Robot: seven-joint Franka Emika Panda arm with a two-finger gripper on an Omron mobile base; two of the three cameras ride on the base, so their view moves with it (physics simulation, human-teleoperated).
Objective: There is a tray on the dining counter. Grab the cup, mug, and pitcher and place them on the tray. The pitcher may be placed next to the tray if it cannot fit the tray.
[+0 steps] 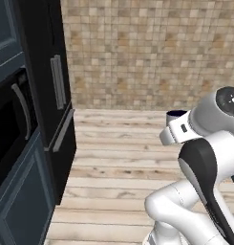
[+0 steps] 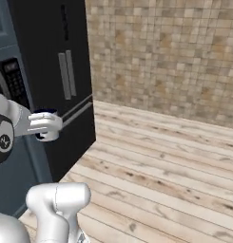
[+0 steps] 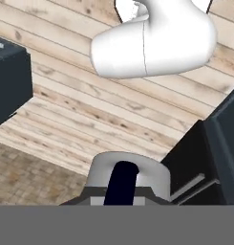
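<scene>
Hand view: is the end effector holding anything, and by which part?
Yes: the end effector is shut on the mug, apparently at its pale rim, next to the dark handle; the exact contact is hidden.

mug [image 3: 120,184]: in the hand [image 3: 119,201], held above the floor [image 1: 118,162]
hand: raised ahead of the arm, just beside the cabinets in the right base view
cabinets [image 1: 39,95]: on the left, standing on the floor, running back to the wall
oven [image 1: 11,129]: set in the cabinets, nearer than the tall doors
wall [image 1: 137,52]: behind, along the floor's far edge
</scene>
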